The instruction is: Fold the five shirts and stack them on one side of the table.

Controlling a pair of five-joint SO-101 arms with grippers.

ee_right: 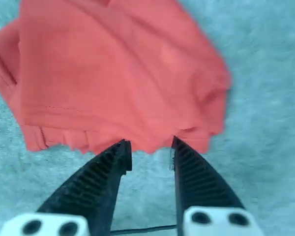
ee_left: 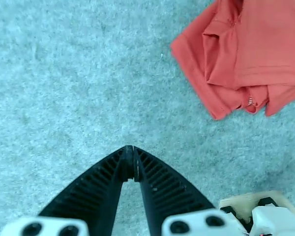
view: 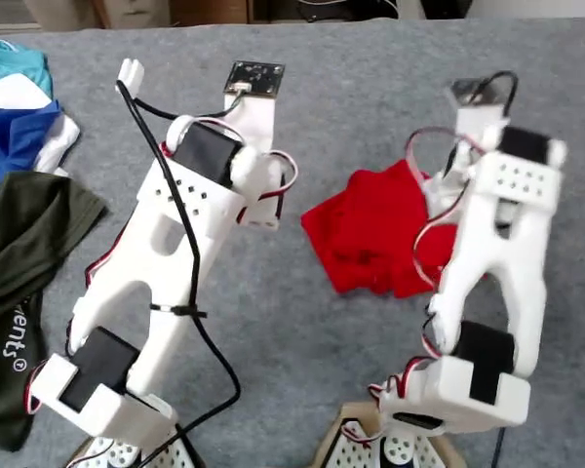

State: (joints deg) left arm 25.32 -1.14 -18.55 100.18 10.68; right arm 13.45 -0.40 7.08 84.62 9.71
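A folded red shirt (view: 370,239) lies on the grey table (view: 370,58) between my two arms. In the right wrist view my right gripper (ee_right: 150,149) stands open well above the table, its fingertips at the edge of the red shirt (ee_right: 118,73) with nothing between them. My left gripper (ee_left: 129,164) is shut and empty over bare table, a short way from a corner of the red shirt (ee_left: 246,54). At the table's left edge, unfolded shirts lie in a heap: teal (view: 15,60), white (view: 19,93), blue (view: 19,141) and dark green (view: 24,244).
The left arm (view: 175,244) and the right arm (view: 497,253) rise from bases at the front edge. A black cable (view: 190,292) hangs along the left arm. Open grey surface spreads behind the arms and at the far right.
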